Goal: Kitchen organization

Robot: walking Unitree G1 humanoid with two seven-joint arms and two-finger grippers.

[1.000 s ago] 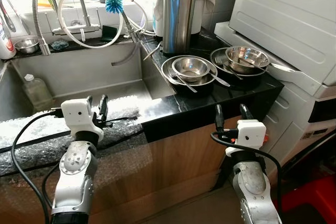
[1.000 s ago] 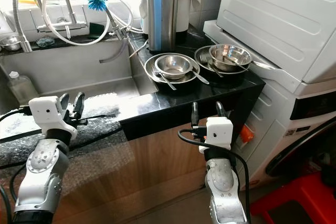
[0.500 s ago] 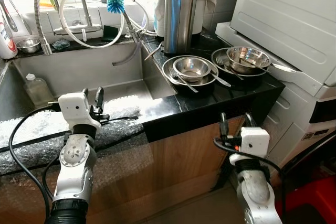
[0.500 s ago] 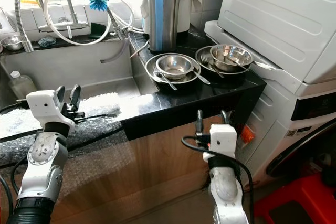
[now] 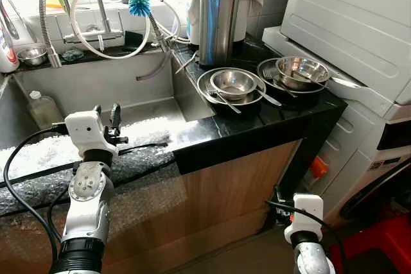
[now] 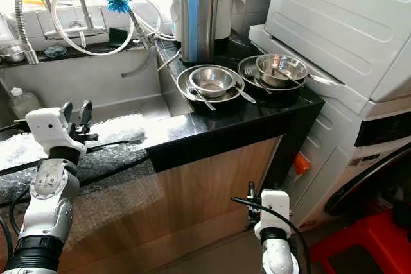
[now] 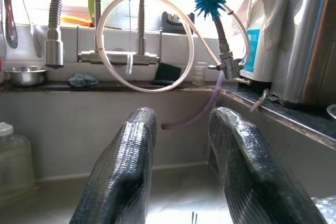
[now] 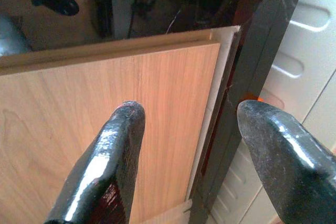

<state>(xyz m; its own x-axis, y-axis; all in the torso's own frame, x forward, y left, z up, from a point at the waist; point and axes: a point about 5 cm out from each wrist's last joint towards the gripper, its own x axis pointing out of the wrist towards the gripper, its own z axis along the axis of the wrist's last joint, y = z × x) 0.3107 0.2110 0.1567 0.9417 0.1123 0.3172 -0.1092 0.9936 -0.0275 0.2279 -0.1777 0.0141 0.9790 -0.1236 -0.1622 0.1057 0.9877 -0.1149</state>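
Whereas a second ago the right gripper (image 8: 184, 166) stood level with the black stone counter (image 5: 257, 126) edge, it has dropped low before the wooden cabinet front (image 5: 237, 184), fingers spread wide and empty. The left gripper (image 5: 106, 117), narrowly parted and empty, has shifted slightly toward the steel sink (image 5: 96, 88). Stacked steel bowls with spoons (image 5: 234, 85) sit near the counter's front edge, bare stone before them.

Sink (image 5: 96, 88) left; bowls (image 5: 234, 83) on counter (image 5: 257, 123) right; knife block (image 5: 218, 20) behind them
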